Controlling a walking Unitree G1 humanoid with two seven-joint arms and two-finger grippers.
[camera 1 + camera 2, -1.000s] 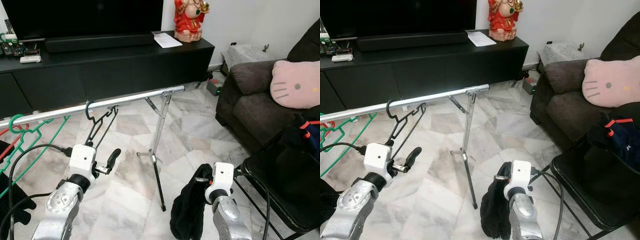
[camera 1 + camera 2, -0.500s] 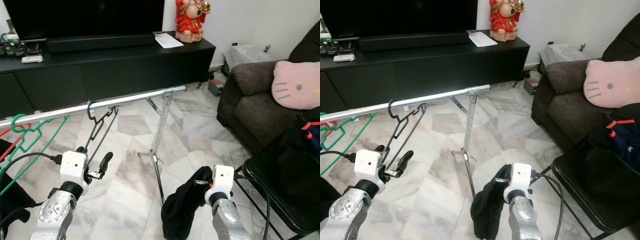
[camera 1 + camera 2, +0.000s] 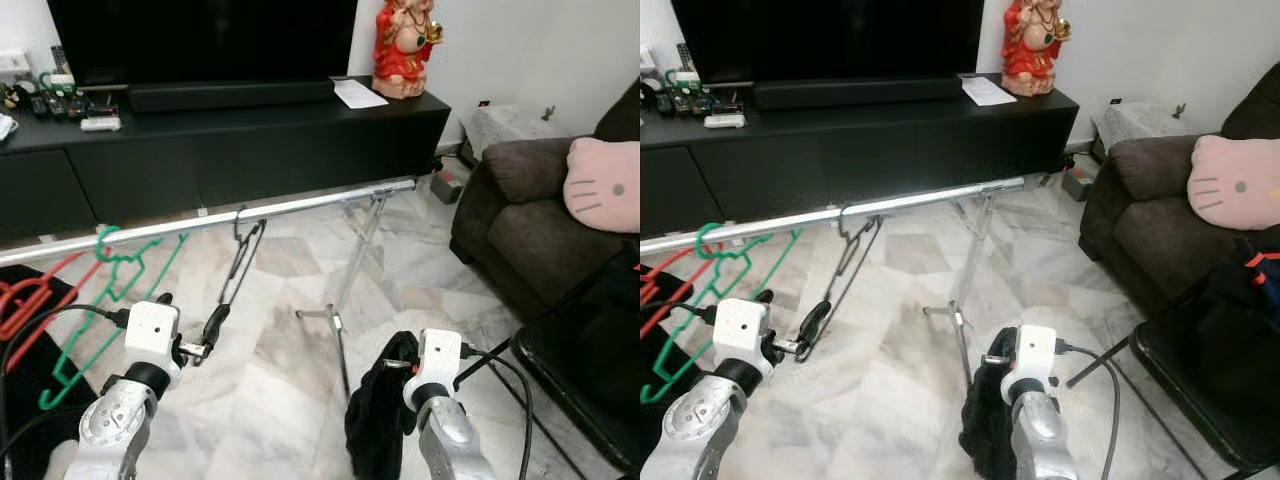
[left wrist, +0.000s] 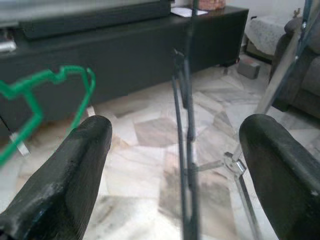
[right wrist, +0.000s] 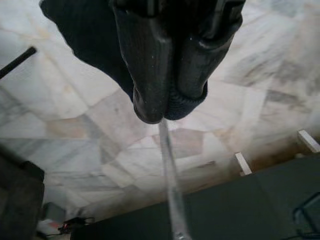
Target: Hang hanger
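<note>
On the rail (image 3: 300,204) the black hanger (image 3: 240,262) hangs; our left claw (image 3: 207,335) is released just beside it, right claw (image 3: 395,368) clenches dark cloth (image 3: 375,425). Next we withdraw.

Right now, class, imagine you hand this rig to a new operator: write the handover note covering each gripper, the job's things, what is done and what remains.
Left gripper: open, fingers either side of the black hanger, not gripping it.
Right gripper: shut on the dark garment, held low above the marble floor.
Black hanger hooked on the silver rail; green hanger and red hanger hang further to the robot's left.
Done: hanger is on the rail.
Left: probably draw the left gripper clear; the garment remains in the right gripper.
</note>
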